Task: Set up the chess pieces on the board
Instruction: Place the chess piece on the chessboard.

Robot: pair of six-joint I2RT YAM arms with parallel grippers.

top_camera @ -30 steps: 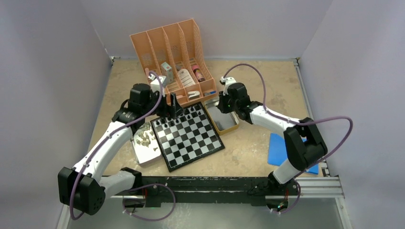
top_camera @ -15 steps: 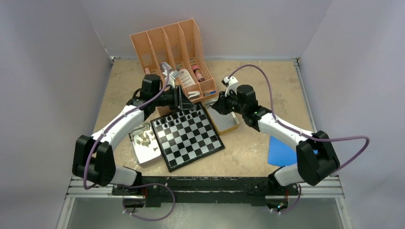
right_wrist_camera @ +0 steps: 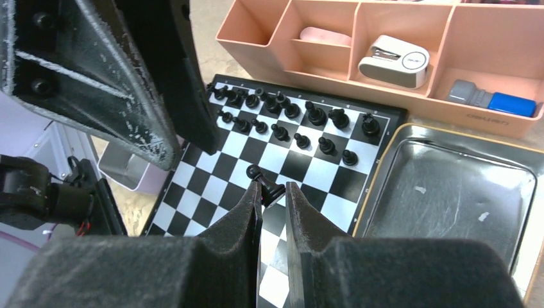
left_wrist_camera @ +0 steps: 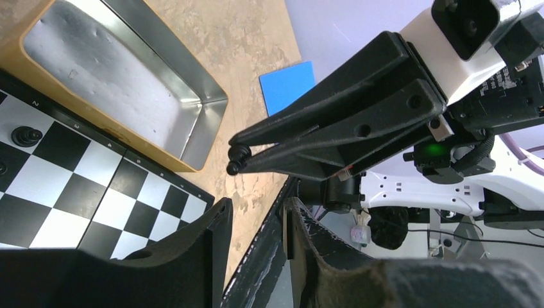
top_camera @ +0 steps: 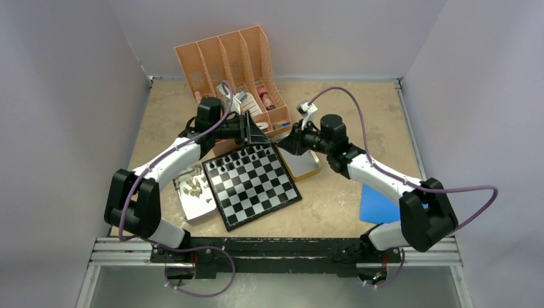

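The board point(top_camera: 256, 189) lies mid-table, with black chess pieces point(top_camera: 240, 159) lined along its two far rows. Beige chess pieces point(top_camera: 192, 186) lie loose in a metal tray to its left. My right gripper point(right_wrist_camera: 272, 187) is shut on a black pawn point(right_wrist_camera: 264, 181) and holds it tilted in the air above the board point(right_wrist_camera: 212, 186). My left gripper point(left_wrist_camera: 256, 208) hangs close by, over the board's far right corner. It is open by a narrow gap with nothing between its fingers. In the left wrist view the pawn point(left_wrist_camera: 235, 160) pokes out of the right gripper's tips.
An empty metal tray point(top_camera: 305, 168) lies against the board's right side. A peach desk organizer point(top_camera: 228, 61) with bottles and boxes stands behind. A blue sheet point(top_camera: 375, 204) lies at the right. The two grippers are nearly tip to tip.
My left arm swung right from the board's far left edge toward the right gripper, and its jaws narrowed. The right gripper rose and shifted left, the pawn still in it.
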